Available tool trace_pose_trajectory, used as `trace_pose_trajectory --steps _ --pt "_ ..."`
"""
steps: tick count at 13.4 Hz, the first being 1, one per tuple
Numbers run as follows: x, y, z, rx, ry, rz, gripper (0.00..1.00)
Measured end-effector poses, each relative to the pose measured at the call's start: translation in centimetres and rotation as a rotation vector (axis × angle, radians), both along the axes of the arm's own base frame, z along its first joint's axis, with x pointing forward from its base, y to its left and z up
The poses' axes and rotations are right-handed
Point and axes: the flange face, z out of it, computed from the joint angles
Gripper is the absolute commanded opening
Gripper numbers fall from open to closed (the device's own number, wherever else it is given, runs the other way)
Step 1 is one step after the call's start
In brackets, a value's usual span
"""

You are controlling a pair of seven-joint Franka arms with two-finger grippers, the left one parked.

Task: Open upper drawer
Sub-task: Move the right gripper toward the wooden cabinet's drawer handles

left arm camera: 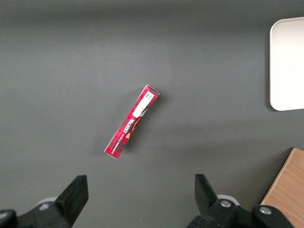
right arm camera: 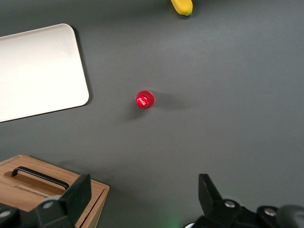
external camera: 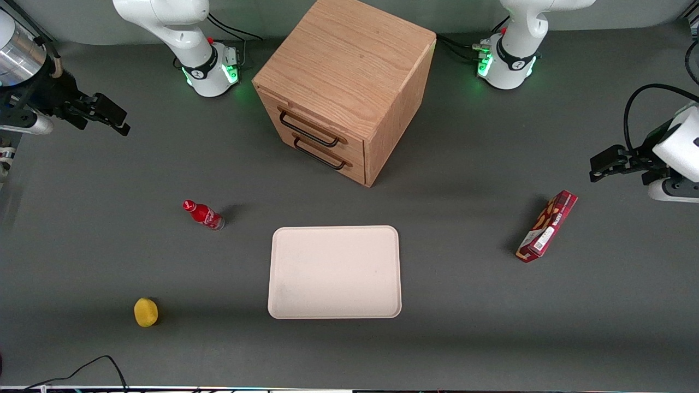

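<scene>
The wooden cabinet point(external camera: 349, 71) stands at the back middle of the table. Its upper drawer point(external camera: 322, 126) is shut, with its black bar handle point(external camera: 308, 128) flush above the lower drawer's matching handle point(external camera: 322, 154). My right gripper point(external camera: 121, 121) hangs open and empty above the table toward the working arm's end, well away from the cabinet. In the right wrist view the gripper point(right arm camera: 144, 187) is open over bare table, with the cabinet's corner point(right arm camera: 90, 194) and one black handle point(right arm camera: 40, 177) beside one finger.
A red bottle point(external camera: 203, 214) stands nearer the front camera than the cabinet. A yellow fruit point(external camera: 146, 312) lies near the front edge. A beige tray point(external camera: 335, 271) lies in the middle. A red box point(external camera: 547, 226) lies toward the parked arm's end.
</scene>
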Motion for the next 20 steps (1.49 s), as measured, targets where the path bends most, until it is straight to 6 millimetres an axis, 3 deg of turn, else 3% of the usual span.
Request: trace_pose_trajectory --steps 8,10,13,16,20 --pt "-0.6 0.1 1.6 -0.002 0.015 0.026 1.00" --pt "-1.2 1.3 2.5 -0.007 0.026 0.101 1.00" --pt "-2.1 6.0 3.6 -0.021 0.013 0.193 1.00" --pt "-2.5 12.2 3.7 0.040 0.017 0.305 1.00" --pt "-2.1 19.8 1.9 0.099 0.060 0.457 1.00"
